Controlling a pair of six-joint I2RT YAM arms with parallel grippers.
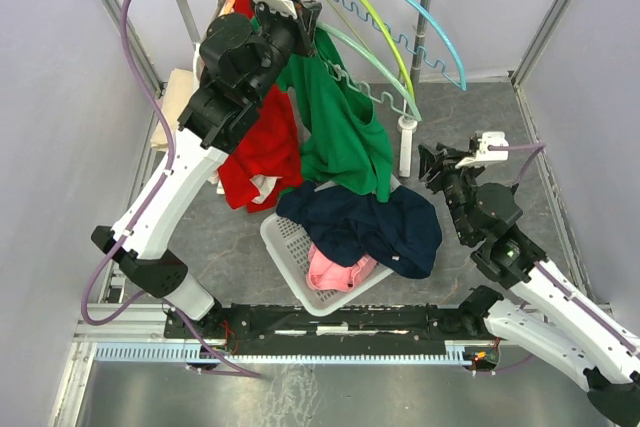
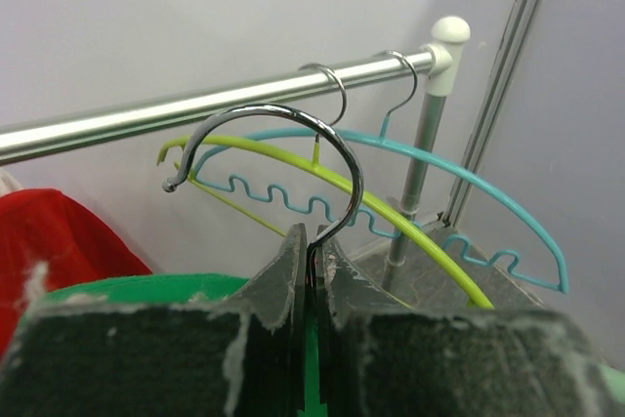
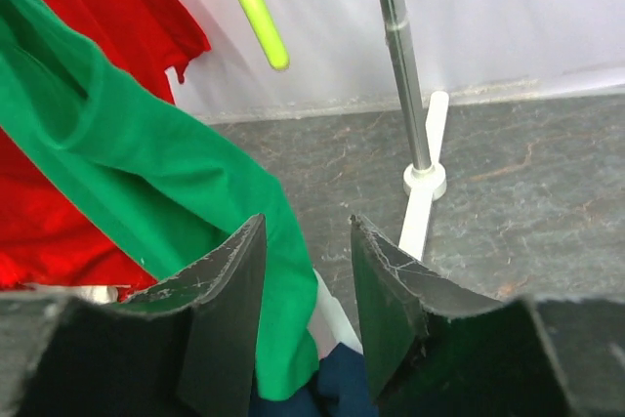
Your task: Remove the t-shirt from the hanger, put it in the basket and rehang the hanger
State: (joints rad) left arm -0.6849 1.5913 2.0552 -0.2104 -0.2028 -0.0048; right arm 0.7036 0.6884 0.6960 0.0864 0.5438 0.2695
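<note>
A green t-shirt [image 1: 340,127] hangs from a hanger whose silver wire hook [image 2: 293,144] is pinched between my left gripper's fingers. My left gripper [image 1: 305,22] is shut on that hook [image 2: 314,256], just in front of and below the metal rail [image 2: 195,104]; the hook does not seem to sit on the rail. The hanger's mint-green right half sticks out of the shirt [image 2: 146,288]. My right gripper [image 1: 430,162] is open and empty, its jaws [image 3: 308,231] just right of the shirt's lower hem [image 3: 146,163].
A red shirt [image 1: 265,147] hangs left of the green one. Empty yellow-green [image 1: 370,17] and teal [image 1: 430,22] hangers hang on the rail. A white basket [image 1: 290,247] below holds navy [image 1: 370,222] and pink [image 1: 335,272] garments. The rack post [image 3: 400,65] stands ahead of my right gripper.
</note>
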